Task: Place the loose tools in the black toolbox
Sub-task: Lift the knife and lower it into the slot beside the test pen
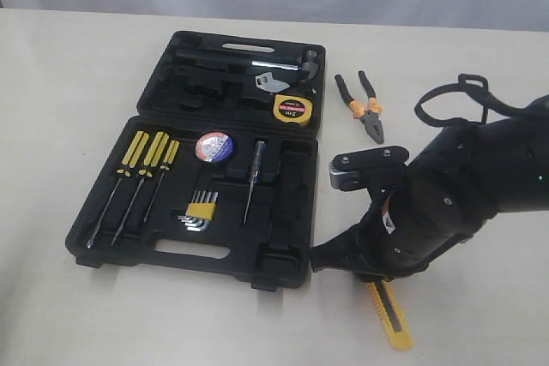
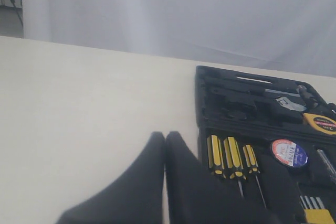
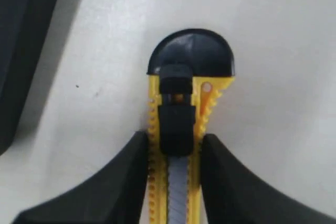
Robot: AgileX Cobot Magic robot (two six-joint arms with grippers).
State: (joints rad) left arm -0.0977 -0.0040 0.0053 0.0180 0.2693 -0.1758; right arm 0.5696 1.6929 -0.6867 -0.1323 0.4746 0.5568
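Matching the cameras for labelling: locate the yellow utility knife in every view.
Exterior: utility knife lies lower right, beside the black toolbox, partly under the right arm.
Left wrist: not in it.
Right wrist: centre, inside the right pincer.
Shared landmark: the black toolbox, visible in all three.

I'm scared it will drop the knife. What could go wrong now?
The jaws pinch the knife near its black end, so the long body may tilt or slip out when lifted. The arm sits low beside the toolbox; swinging over could bump its rim.
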